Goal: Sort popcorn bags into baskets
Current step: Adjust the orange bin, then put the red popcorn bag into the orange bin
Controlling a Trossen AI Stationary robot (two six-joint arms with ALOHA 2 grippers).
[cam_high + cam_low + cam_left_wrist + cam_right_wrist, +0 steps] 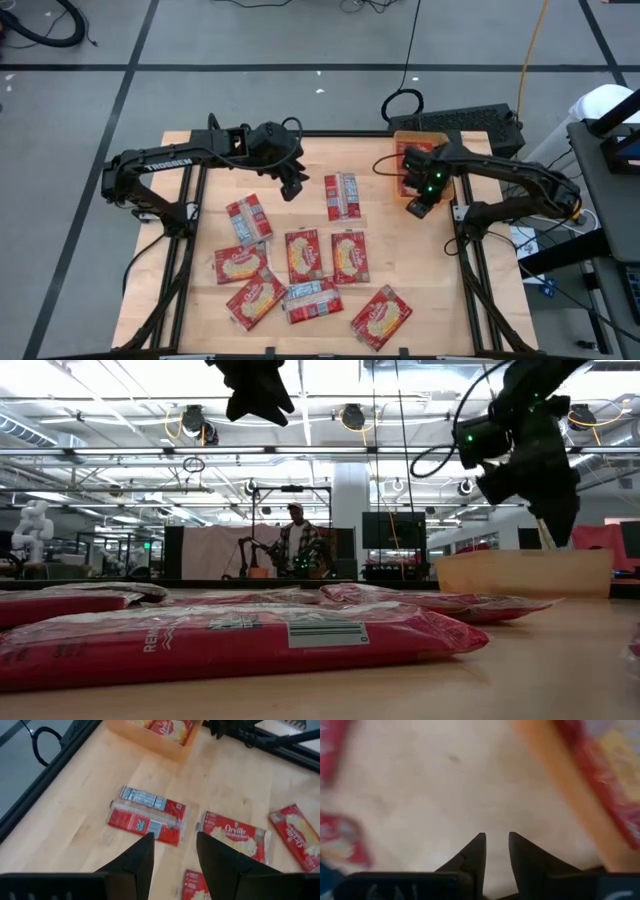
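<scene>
While eight red popcorn bags (301, 256) lie scattered flat on the wooden table (175, 300), some touching or overlapping, more already sit inside the orange basket (407, 140) at the far right corner. Left gripper (292, 187) raised above the table's far middle, fingers (137, 860) parted, empty. Right gripper (420, 207) just beside the basket, fingers (475, 852) nearly together around nothing. Likely risks: snagging two overlapped bags at once, slipping on glossy film, or clipping the basket's wall on approach.
</scene>
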